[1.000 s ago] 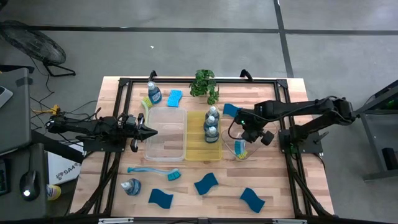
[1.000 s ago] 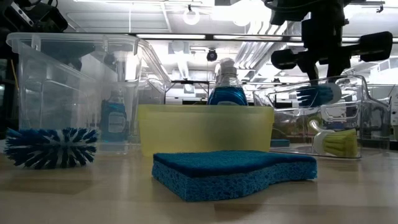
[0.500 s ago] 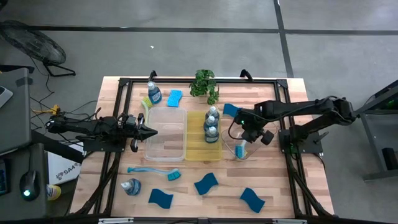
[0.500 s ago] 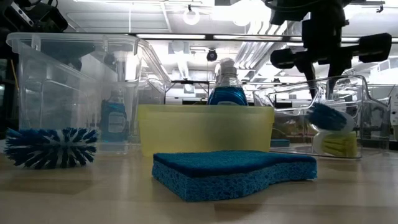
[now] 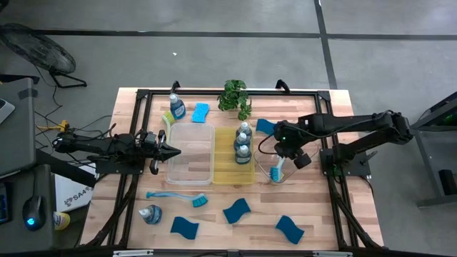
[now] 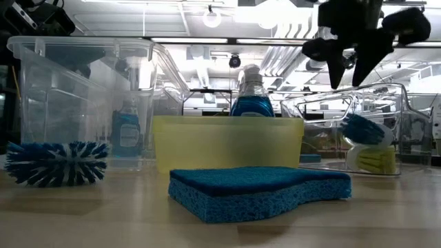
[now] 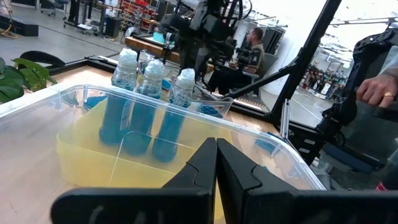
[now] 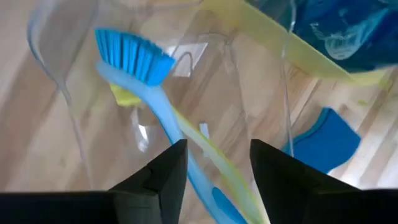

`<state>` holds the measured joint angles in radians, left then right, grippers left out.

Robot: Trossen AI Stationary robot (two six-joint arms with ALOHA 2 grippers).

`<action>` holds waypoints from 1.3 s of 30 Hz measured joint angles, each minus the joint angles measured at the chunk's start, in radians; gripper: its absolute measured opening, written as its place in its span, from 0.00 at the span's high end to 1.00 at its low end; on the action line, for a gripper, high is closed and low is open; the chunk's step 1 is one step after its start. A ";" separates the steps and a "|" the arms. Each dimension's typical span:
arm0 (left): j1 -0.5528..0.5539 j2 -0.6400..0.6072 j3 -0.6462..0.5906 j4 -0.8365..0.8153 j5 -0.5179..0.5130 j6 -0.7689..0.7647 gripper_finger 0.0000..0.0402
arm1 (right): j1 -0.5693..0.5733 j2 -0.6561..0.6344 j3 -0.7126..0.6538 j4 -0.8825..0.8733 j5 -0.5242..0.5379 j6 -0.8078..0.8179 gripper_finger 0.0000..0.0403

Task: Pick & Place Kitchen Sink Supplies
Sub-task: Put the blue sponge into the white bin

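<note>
Blue bristles marked the head of a dish brush (image 8: 134, 57) that lay inside the small clear tray (image 5: 270, 171) on the right part of the table, resting across a yellow-green brush (image 6: 375, 160) in the same tray. The right gripper (image 5: 287, 152) hung above that tray with its fingers (image 8: 155, 177) parted and nothing between them; in the low view it stood clear of the tray's rim. Three soap bottles (image 7: 143, 102) stood upright together in the yellow tray (image 5: 225, 171) at the table's centre. The large clear tray (image 5: 193, 168) sat just beside the yellow one. The left gripper (image 5: 173, 150) was held at that clear tray's outer edge, fingers (image 7: 199, 171) pressed together and holding nothing. A second blue brush (image 5: 178, 196) lay on the wood near the front, with a soap bottle (image 5: 151, 213) standing upright and three blue sponges (image 5: 236, 211) along the front edge. Another bottle (image 5: 176, 107) and a sponge (image 5: 201, 112) were at the back, near a potted plant (image 5: 235, 96).
</note>
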<state>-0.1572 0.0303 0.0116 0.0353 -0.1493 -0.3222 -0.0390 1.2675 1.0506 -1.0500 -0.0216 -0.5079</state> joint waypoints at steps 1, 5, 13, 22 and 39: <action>0.000 0.000 0.000 0.000 0.000 0.000 0.99 | 0.006 0.000 0.006 -0.001 0.000 0.044 0.57; 0.000 0.000 0.000 0.000 0.000 0.000 0.99 | 0.030 0.000 0.021 -0.002 -0.001 0.186 0.56; 0.000 0.000 0.000 0.000 0.000 0.000 0.99 | 0.006 0.000 0.050 0.002 -0.012 0.379 0.55; 0.000 0.000 0.000 0.000 0.000 0.000 0.99 | -0.081 0.000 0.061 0.029 -0.015 0.449 0.53; 0.000 0.000 0.000 0.000 0.000 0.000 0.99 | -0.358 0.105 0.062 0.090 -0.046 0.395 0.31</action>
<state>-0.1574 0.0303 0.0116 0.0354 -0.1493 -0.3222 -0.3974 1.3723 1.1129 -0.9601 -0.0679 -0.1127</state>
